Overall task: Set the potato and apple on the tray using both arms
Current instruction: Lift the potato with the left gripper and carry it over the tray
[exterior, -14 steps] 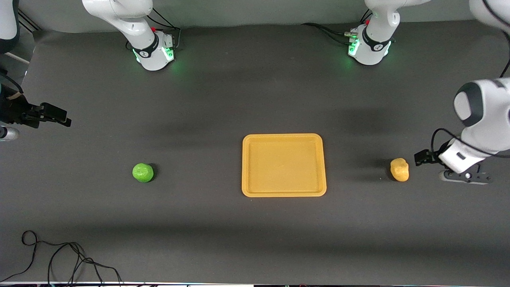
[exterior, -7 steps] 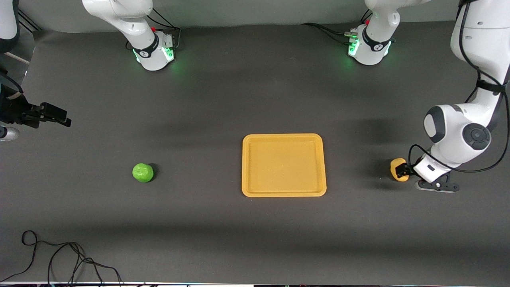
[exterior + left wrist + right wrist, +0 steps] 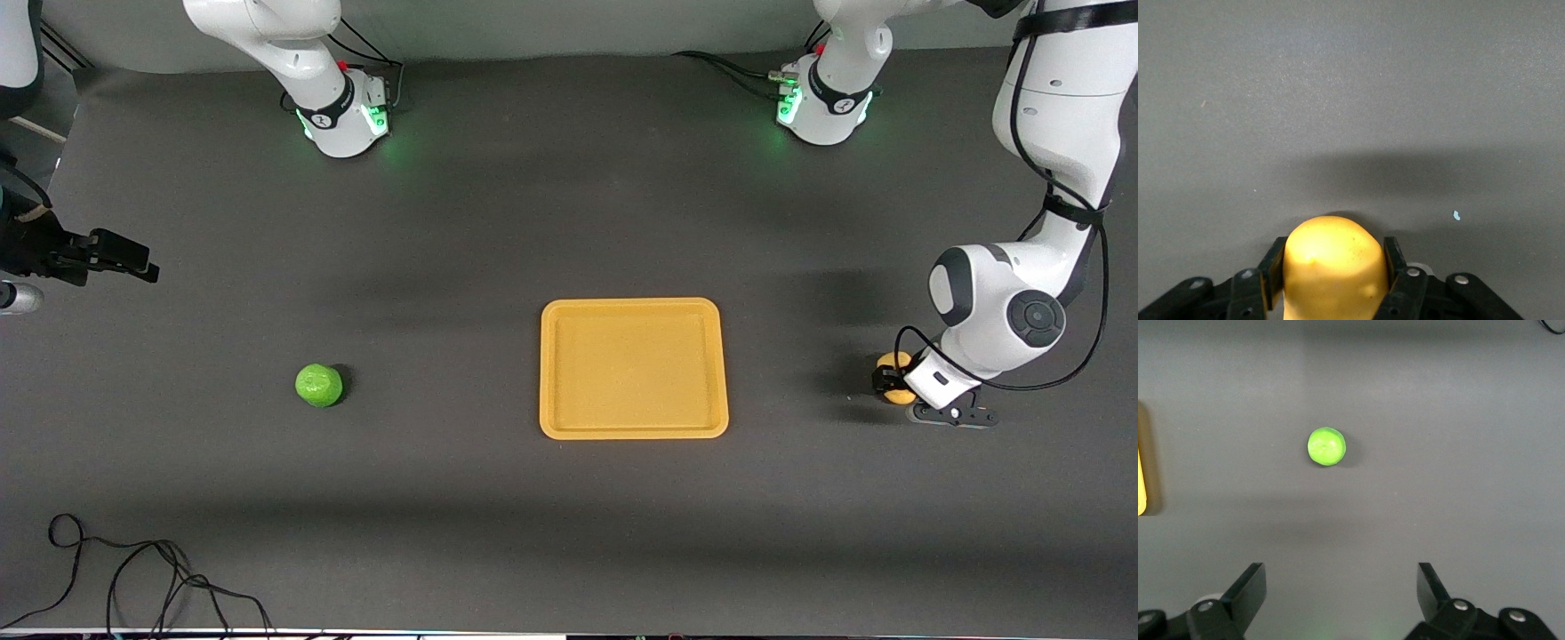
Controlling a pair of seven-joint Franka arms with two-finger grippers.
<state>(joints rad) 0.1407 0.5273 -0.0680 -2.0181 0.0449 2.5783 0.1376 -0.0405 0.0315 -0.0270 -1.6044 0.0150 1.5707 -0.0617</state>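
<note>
The potato [image 3: 892,361] sits on the dark surface [image 3: 498,222] toward the left arm's end, at about 3 o'clock from the tray [image 3: 634,431] in the front view and well apart from it. The left gripper [image 3: 885,380] is down at the surface around it. In the left wrist view the potato [image 3: 1331,267] fills the space between the black fingers [image 3: 1273,267], which press on both of its flanks, so the left gripper [image 3: 1333,248] is closed on the potato. The potato's underside appears to rest on the surface.

The tray lies flat near the middle of the surface with nothing on it. The apple [image 3: 318,385] rests on the surface at about 9 o'clock from the tray, toward the right arm's end and well apart from it.

The right arm waits at that end. The right gripper [image 3: 133,258] hangs over the surface at about 10 o'clock from the apple, well clear of it. In the right wrist view its fingers are spread wide with nothing between them [image 3: 1341,577]. The apple [image 3: 1327,446] shows farther off, and a sliver of the tray [image 3: 1141,480] shows at the edge.

A loose black cable [image 3: 133,578] lies at about 7 o'clock from the apple, nearer the front camera.
</note>
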